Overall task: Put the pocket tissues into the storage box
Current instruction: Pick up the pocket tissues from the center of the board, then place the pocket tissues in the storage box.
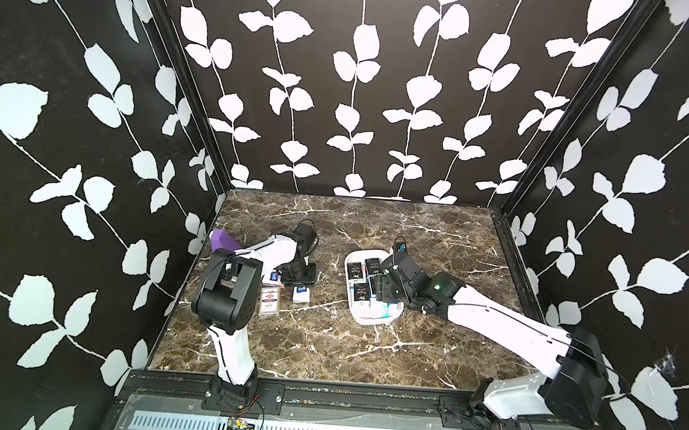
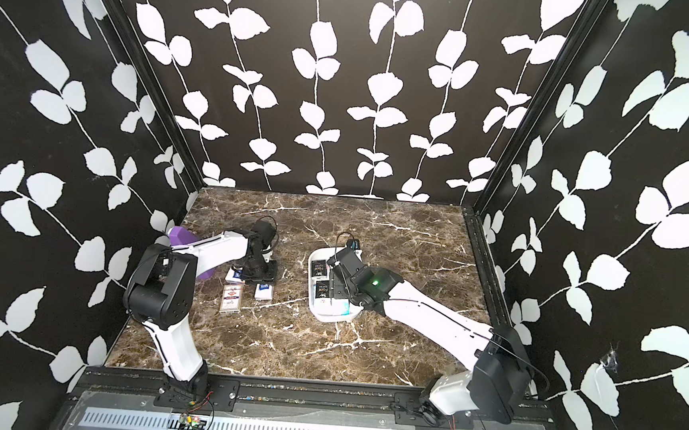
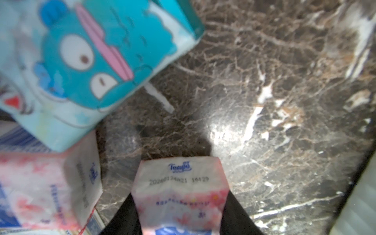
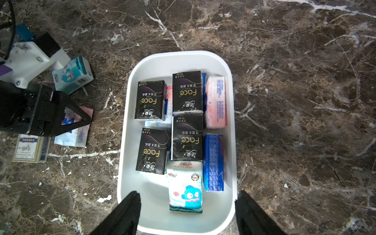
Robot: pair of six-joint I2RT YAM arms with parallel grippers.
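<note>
Here, the left gripper (image 3: 180,196) is clamped on a pink-and-white pack (image 3: 181,179) of tissues. One black finger (image 3: 124,217) presses on each long side, so the wrapper pinches in between them. The right wrist view shows the left gripper (image 4: 78,120) low over the left half of the worktop (image 1: 325,347). Whether the pack is lifted off the marble cannot be told.

Just beside it lie three more things:
- a teal cartoon pack (image 3: 97,55), toward the far edge
- a second pink pack (image 3: 50,189)
- a flat card box (image 4: 30,148) with a red-and-blue printed frame, toward the front edge

A purple block (image 1: 222,240) sits against the left edge, partly behind the arm.

The storage box (image 4: 129,97) stands near the middle of the worktop, well apart from the loose packs. Four black packs (image 4: 151,99) lie flat in it, in two pairs. A pink-printed pack (image 4: 215,101) and a blue pack (image 4: 213,162) stand on edge along its right wall. A pale cartoon pack (image 4: 185,189) lies at its front end, and bits of other packs show beneath the black ones.

The right gripper (image 4: 188,193) hangs above the front end of the box, its fingers spread wide with nothing between them.
</note>
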